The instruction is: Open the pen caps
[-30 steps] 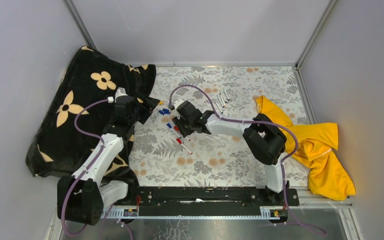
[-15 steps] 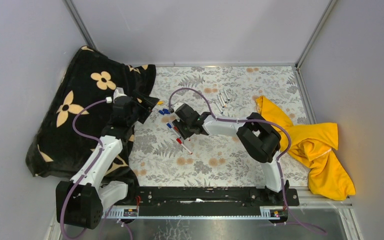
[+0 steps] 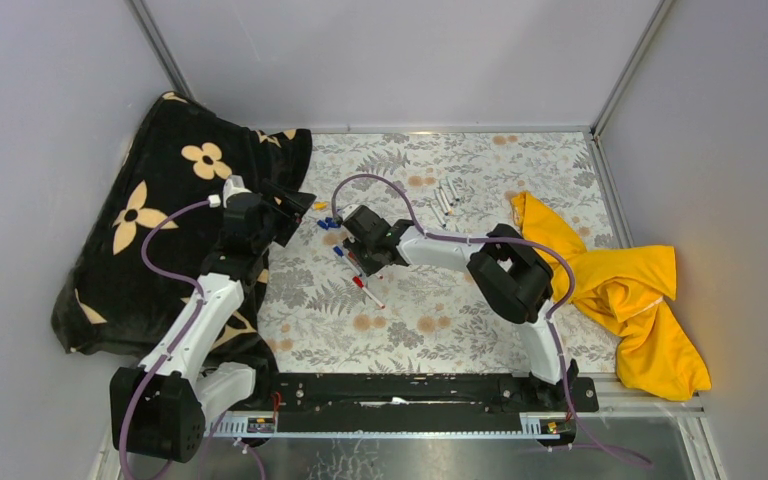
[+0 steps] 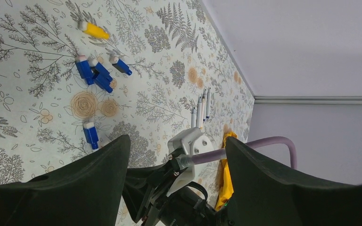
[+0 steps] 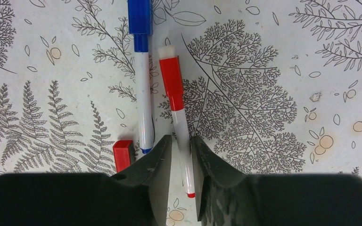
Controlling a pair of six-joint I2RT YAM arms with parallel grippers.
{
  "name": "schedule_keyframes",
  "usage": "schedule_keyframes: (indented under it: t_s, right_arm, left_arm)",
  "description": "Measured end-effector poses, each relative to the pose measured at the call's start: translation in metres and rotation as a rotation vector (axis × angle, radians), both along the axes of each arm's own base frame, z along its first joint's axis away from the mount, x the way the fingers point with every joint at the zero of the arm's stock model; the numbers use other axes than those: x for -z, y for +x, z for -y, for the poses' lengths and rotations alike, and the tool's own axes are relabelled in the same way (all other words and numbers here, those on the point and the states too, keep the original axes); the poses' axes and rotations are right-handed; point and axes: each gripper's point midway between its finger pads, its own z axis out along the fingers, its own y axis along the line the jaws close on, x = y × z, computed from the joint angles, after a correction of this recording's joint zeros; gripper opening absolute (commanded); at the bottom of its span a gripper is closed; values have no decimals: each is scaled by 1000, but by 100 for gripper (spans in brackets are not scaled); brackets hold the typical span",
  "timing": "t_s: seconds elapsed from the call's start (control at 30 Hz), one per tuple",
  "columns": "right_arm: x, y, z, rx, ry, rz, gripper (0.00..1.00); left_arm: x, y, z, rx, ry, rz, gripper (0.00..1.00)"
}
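In the right wrist view my right gripper (image 5: 181, 146) is down on the table. Its two fingers are closing on the white barrel of a red-capped pen (image 5: 183, 141), whose red cap (image 5: 171, 82) points away. A blue-capped pen (image 5: 144, 94) lies just to its left, next to a red cap end (image 5: 122, 154). Loose blue caps (image 4: 94, 75) and a yellow cap (image 4: 94, 30) lie on the floral cloth. My left gripper (image 4: 176, 179) is open and empty, raised left of the right gripper (image 3: 360, 250).
Several uncapped white barrels (image 3: 447, 198) lie side by side at the back. Another red-capped pen (image 3: 368, 290) lies nearer the front. A black flowered blanket (image 3: 150, 230) is heaped on the left and a yellow cloth (image 3: 630, 290) on the right.
My right gripper has shifted slightly down over the pens. The left gripper has edged slightly left.
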Motion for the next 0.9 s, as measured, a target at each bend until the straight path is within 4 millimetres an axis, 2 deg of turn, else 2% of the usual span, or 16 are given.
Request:
schedule_keyframes:
  t_s: [0.07,0.17,0.4,0.57,0.67,0.9]
  right_arm:
    - [0,0,-1,5,3,-3,19]
    - [0,-1,-2,10,8,-10,1]
    - [-1,-1,0,19,12,-6,0]
    - [-6,-13,15,16,0,-14,0]
    - [-24,-13,15,13,25,7,0]
    - [-82,-11,6,-3,149,65,0]
  left_arm:
    - [0,0,-1,-4,0,0,81]
    - [0,0,-1,-8,0,0,82]
    - [1,1,-2,-13,3,-2,86]
    - [16,4,0,-4,7,-45,86]
    - [26,5,2,7,6,-75,86]
    - [31,5,11,67,6,-81,84]
